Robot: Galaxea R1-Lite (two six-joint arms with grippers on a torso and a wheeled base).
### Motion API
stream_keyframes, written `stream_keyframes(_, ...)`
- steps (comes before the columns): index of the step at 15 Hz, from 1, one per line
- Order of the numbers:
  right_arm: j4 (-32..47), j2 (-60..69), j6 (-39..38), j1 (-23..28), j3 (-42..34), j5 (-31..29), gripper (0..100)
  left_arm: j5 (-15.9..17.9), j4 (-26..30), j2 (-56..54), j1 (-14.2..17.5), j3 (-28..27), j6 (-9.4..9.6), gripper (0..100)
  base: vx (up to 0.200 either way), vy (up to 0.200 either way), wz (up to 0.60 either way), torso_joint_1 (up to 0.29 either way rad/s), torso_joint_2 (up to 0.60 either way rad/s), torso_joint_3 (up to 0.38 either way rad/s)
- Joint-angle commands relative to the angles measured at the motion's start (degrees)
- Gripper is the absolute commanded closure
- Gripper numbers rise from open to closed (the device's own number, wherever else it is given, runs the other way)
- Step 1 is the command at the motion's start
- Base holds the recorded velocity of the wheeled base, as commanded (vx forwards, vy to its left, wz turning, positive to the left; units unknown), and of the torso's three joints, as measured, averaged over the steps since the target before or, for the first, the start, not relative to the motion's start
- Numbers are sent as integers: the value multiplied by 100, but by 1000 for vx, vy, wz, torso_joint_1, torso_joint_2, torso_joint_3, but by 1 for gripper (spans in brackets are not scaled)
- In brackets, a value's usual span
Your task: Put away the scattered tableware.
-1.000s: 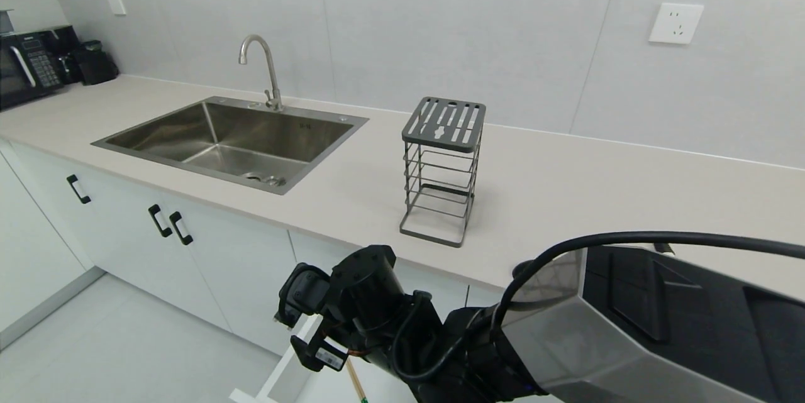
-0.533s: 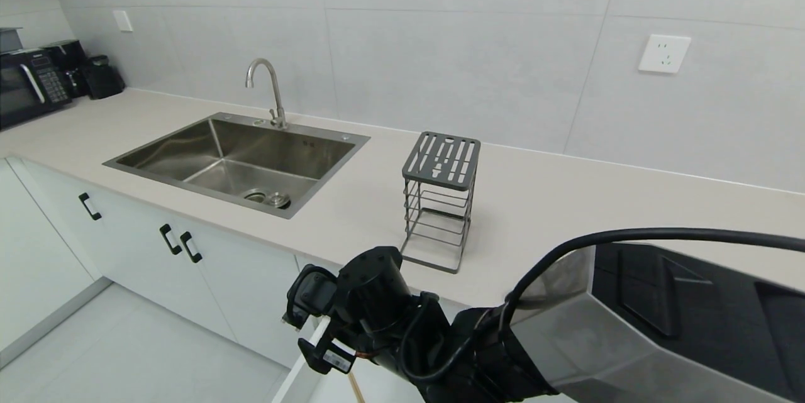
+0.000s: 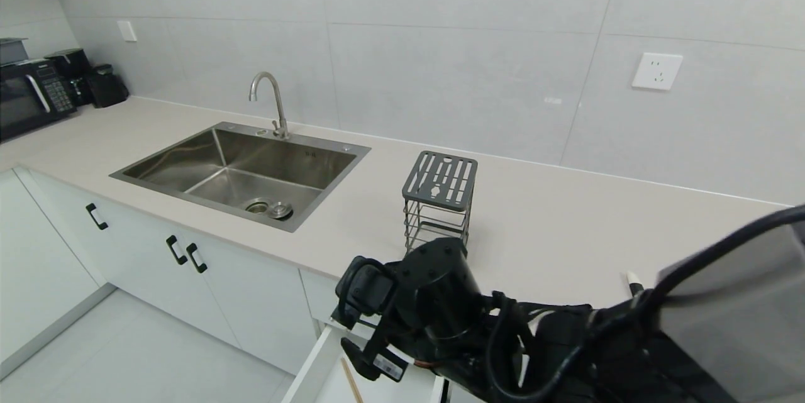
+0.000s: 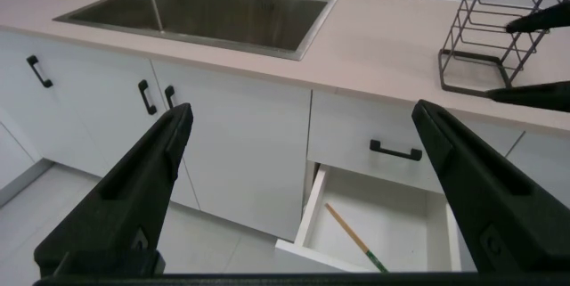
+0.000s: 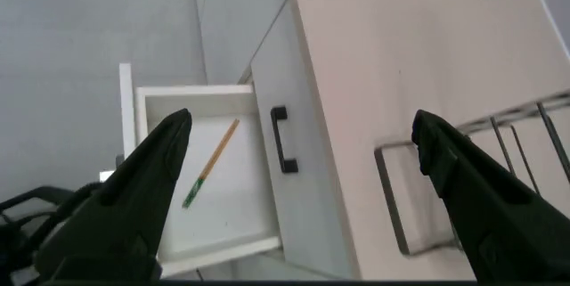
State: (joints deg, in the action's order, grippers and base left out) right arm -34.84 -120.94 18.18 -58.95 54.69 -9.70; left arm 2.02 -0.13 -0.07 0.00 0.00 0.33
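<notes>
The left gripper (image 4: 303,112) is spread wide and empty. The chopstick (image 4: 354,237) lies flat in the open drawer (image 4: 307,210), ahead of it and lower, not touching. The right gripper (image 5: 301,121), also wide and empty, hangs above that drawer, with the chopstick below it.
</notes>
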Motion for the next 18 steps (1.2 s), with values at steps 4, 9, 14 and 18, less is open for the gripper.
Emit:
stream_keyframes(4,-163,1539,-192,701,-1804,1383,0,0,-4,7,0,0,2,0,0,0,0,0,0,0)
stream_keyframes(9,-638,1706,-719,1782,-2814,1375,0,0,-4,7,0,0,2,0,0,0,0,0,0,0)
stream_keyframes(14,-629,1583,591,3821,-3060,2016,0,0,-4,7,0,0,2,0,0,0,0,0,0,0)
stream_keyframes(18,-594,1565,661,3997,-3307,2517,0,0,-4,7,0,0,2,0,0,0,0,0,0,0)
